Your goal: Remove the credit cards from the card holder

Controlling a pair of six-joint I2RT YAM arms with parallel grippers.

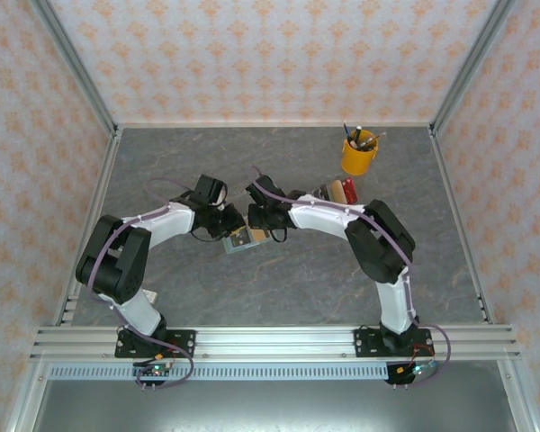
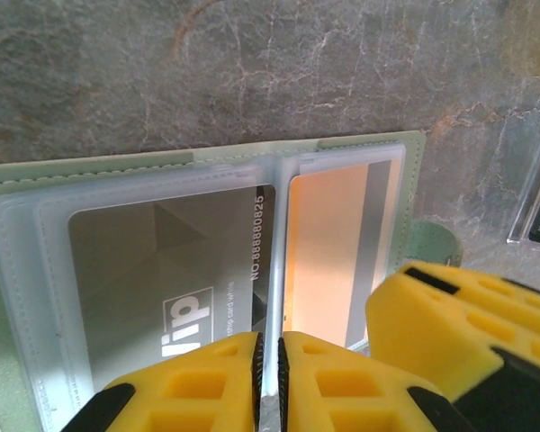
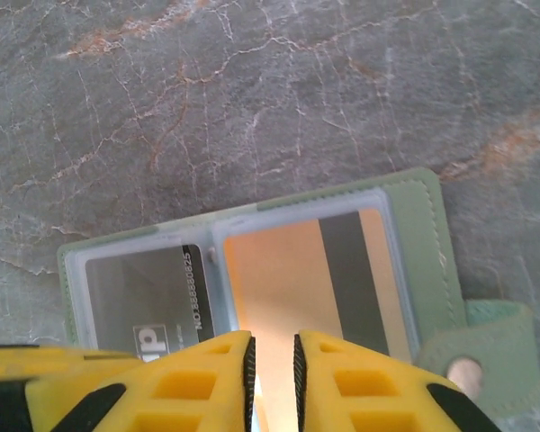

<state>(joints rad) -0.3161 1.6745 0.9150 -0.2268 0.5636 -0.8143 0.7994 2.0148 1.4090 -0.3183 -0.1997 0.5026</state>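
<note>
Tan-orange credit card [image 3: 279,288] sits in one clear pocket of the open mint card holder [image 3: 425,234]. Its long axis runs straight out from the right claw [image 3: 272,382], whose jaws stand a narrow slit apart over its near edge; I cannot tell if they grip. The left claw [image 2: 268,382] is at the holder's near edge, by the centre seam.

card holder [image 3: 427,234]: matt, perhaps faux leather | sleeves [image 2: 36,261]: frosted, glossy plastic | table [image 3: 252,90]: marbled, smooth
</note>
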